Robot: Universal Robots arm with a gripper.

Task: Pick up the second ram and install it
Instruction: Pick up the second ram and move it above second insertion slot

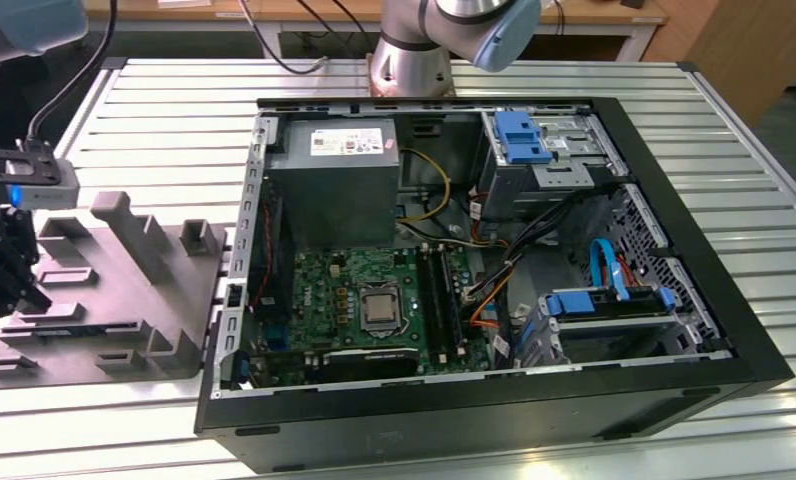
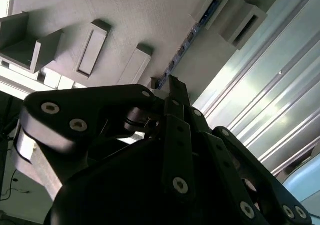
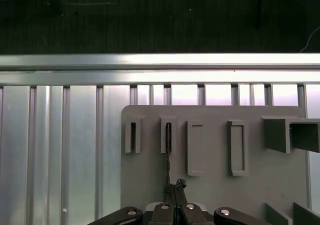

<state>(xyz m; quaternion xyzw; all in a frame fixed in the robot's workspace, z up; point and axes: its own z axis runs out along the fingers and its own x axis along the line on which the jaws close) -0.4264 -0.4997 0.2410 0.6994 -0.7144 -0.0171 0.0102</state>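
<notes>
Pinching second ram (image 3: 168, 152) midway, hand (image 3: 176, 186).

Even overhead light, with bright glare streaking the metal table (image 2: 255, 105).

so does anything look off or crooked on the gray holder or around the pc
Nothing stands out. The second ram stands on edge, straight in its slot of the gray holder, with the gripper at the middle of it. The open computer case shows nothing spilled or askew.
</notes>
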